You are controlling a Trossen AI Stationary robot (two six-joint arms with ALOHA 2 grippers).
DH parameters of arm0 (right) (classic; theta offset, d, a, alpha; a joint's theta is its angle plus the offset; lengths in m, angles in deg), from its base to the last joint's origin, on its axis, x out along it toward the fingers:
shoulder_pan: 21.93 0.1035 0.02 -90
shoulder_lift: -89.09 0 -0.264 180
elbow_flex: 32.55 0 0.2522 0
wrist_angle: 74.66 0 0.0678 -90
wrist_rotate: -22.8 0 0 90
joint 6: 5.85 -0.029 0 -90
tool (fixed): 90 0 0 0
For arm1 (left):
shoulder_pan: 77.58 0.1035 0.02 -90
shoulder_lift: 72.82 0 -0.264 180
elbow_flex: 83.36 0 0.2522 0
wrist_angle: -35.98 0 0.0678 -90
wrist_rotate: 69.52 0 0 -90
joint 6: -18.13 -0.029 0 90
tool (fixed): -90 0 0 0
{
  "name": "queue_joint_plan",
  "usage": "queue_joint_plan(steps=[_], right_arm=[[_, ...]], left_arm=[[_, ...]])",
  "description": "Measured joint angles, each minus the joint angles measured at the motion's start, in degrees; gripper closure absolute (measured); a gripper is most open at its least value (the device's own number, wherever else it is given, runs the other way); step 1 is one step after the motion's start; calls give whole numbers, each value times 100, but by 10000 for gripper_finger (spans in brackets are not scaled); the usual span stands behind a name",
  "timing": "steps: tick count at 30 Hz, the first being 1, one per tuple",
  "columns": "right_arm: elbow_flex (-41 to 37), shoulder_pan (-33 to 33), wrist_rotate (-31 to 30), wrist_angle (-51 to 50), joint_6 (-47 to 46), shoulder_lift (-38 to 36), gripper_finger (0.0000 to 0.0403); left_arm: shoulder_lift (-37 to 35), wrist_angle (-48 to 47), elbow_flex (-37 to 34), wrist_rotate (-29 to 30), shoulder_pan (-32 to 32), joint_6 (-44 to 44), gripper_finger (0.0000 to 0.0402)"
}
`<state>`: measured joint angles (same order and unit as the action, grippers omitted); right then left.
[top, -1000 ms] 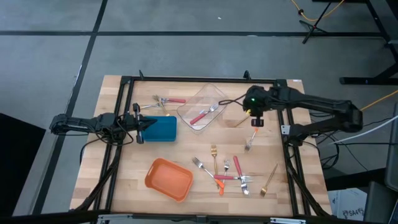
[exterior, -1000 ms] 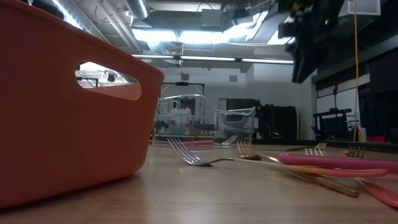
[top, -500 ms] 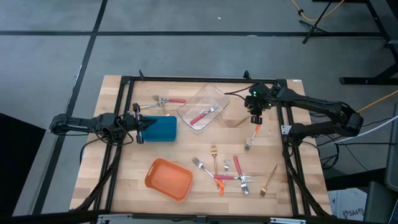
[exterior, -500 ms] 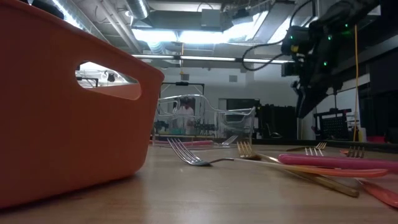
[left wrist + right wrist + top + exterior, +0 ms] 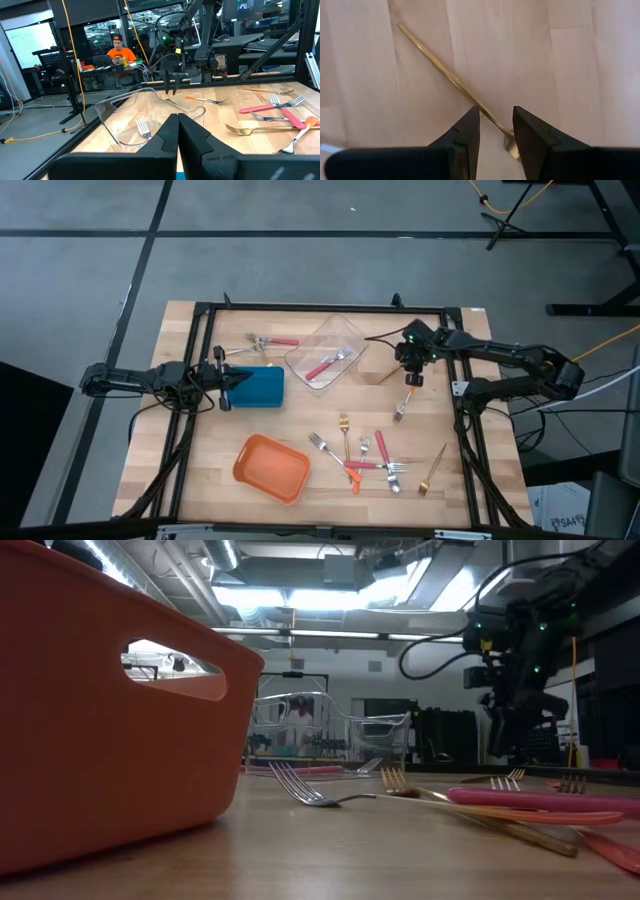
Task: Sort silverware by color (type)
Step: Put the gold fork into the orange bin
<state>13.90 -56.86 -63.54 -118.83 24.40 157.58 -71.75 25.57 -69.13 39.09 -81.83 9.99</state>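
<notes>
Near the table's far right, just beside the clear container (image 5: 324, 352): right gripper (image 5: 495, 131) pointing straight down, fingers parted narrowly, holding nothing, straddling the thin handle of a gold fork (image 5: 451, 81) flat on the wood. Likely light, stiff, slick metal lying flush with the boards; best pinched across the handle near its middle, fingertips down at the table. Other forks scattered toward the front (image 5: 365, 456), 1 pink-handled fork (image 5: 328, 364) inside the clear container. Left gripper (image 5: 178, 131) over the blue container (image 5: 262, 387), fingers nearly together, empty.
</notes>
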Motion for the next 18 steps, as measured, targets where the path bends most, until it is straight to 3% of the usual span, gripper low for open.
queue_joint_plan(steps=[18], right_arm=[[-658, 2, -15, 752, 424, 0, 297]], left_arm=[[2, 0, -1, -2, -2, 0, 401]])
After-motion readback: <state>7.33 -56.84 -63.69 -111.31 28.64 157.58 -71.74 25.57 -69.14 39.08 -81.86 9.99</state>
